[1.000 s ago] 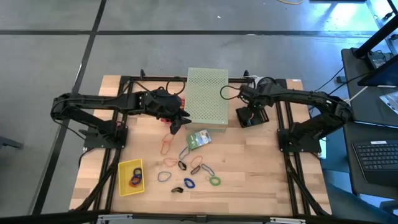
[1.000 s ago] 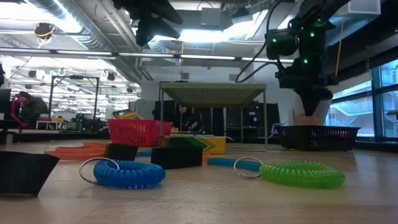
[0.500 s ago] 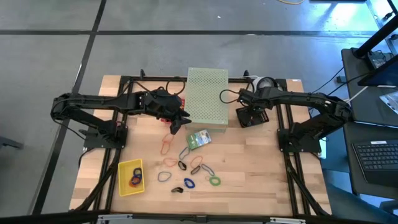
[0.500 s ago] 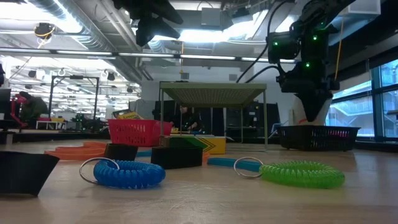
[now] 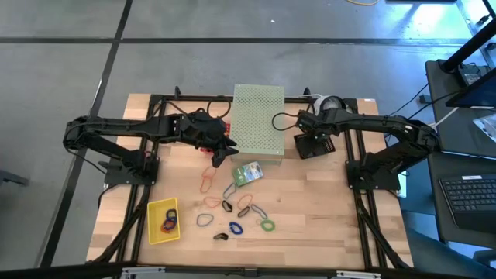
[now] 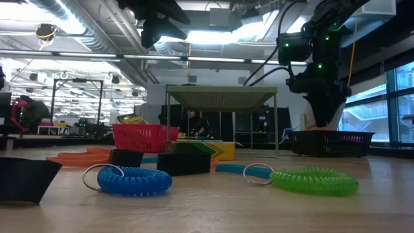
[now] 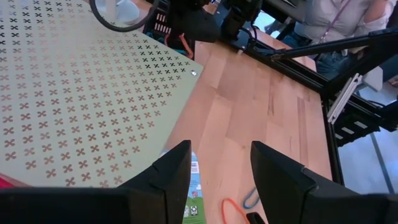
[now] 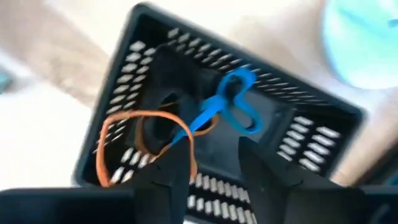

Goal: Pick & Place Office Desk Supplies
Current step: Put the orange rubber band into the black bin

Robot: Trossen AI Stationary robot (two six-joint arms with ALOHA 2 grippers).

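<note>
Several rubber-band loops (image 5: 232, 208) in orange, blue and green lie loose on the wooden table, with a green-and-yellow card box (image 5: 248, 173) beside them. My right gripper (image 8: 214, 180) hangs open, pointing down over a black basket (image 8: 298, 118) at the far right (image 5: 310, 147). A blue band (image 8: 231, 99) and an orange band (image 8: 140, 146) show inside the basket, below the fingers. My left gripper (image 7: 217, 180) waits open and holds nothing. It hovers by the near left corner of the pale green perforated box (image 5: 258, 118), above the table (image 5: 223, 153).
A red basket (image 5: 219, 128) stands left of the perforated box. A yellow bin (image 5: 163, 220) with a few bands in it sits at the near left. Black frame rails run along both table sides. Bare wood lies at the near right. A person sits beyond the table (image 7: 336, 25).
My right gripper has stayed over the black basket, its wrist tipping a little. Nothing on the table has moved.
</note>
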